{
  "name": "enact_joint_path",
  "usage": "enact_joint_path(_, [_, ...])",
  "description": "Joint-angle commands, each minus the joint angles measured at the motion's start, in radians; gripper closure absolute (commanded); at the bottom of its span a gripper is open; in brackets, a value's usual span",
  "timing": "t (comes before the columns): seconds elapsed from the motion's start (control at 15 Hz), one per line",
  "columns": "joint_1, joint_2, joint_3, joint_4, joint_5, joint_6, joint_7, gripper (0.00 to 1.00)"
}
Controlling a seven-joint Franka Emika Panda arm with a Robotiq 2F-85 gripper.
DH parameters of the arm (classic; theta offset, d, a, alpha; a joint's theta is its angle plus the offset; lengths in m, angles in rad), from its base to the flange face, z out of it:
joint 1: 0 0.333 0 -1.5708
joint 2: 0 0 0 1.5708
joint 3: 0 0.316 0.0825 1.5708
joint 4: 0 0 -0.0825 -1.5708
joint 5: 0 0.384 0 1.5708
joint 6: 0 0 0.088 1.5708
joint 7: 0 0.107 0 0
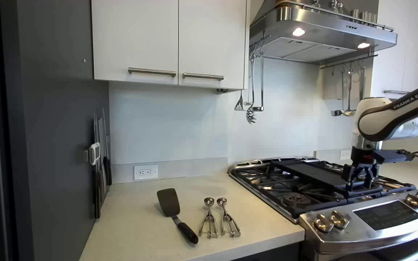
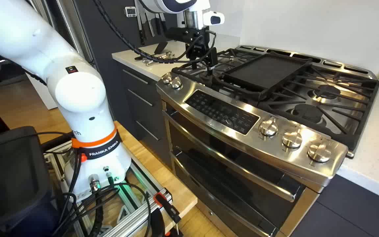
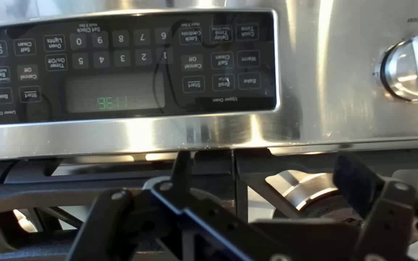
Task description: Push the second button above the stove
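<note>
Stove [image 1: 361, 235] stands at 4 o'clock in an exterior view, its steel front carrying a dark display [image 3: 127, 67] and five round knobs [image 2: 292, 139], its top covered by black grates [image 3: 292, 161]. A flat griddle [image 2: 268, 70] lies over the middle of it. I have my tool [image 3: 267, 168] pointing down above the front grates, near the griddle. Through the wrist view I see its two fingers [image 3: 356, 179] standing wide apart; whether their tips touch the grates I cannot tell. On that camera the display appears upside down at 10 o'clock with green digits [image 3: 111, 103] lit, and a single knob shows between 2 and 3 o'clock.

Above the stove a steel hood [image 1: 321, 23] hangs between 1 and 2 o'clock in an exterior view, two lamps [image 1: 299, 32] glowing on it. On its front edge, at 2 o'clock, I make out a short row of dark buttons [image 1: 351, 27], too small for me to tell one from another; my tool is well below them. At 7 o'clock a black turner [image 1: 169, 204] lies on the pale counter [image 1: 129, 232], and just beside it, at 6 o'clock, are two metal scoops [image 1: 209, 201].
</note>
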Motion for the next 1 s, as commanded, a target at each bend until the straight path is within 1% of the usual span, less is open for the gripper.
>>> enact_joint_path(0.0, [0.0, 0.0, 0.0, 0.001, 0.0, -0.002, 0.0, 0.0])
enact_joint_path(0.47, [0.0, 0.0, 0.0, 0.001, 0.0, -0.002, 0.0, 0.0])
enact_joint_path(0.53, [-0.012, -0.02, 0.012, 0.002, -0.037, 0.007, 0.004, 0.0])
enact_joint_path(0.67, [-0.02, -0.087, 0.027, 0.001, -0.086, 0.006, 0.001, 0.0])
enact_joint_path(0.73, [-0.028, -0.142, 0.036, -0.005, -0.115, 0.011, 0.009, 0.0])
enact_joint_path(0.93, [-0.028, -0.274, 0.042, -0.018, -0.145, 0.012, 0.003, 0.0])
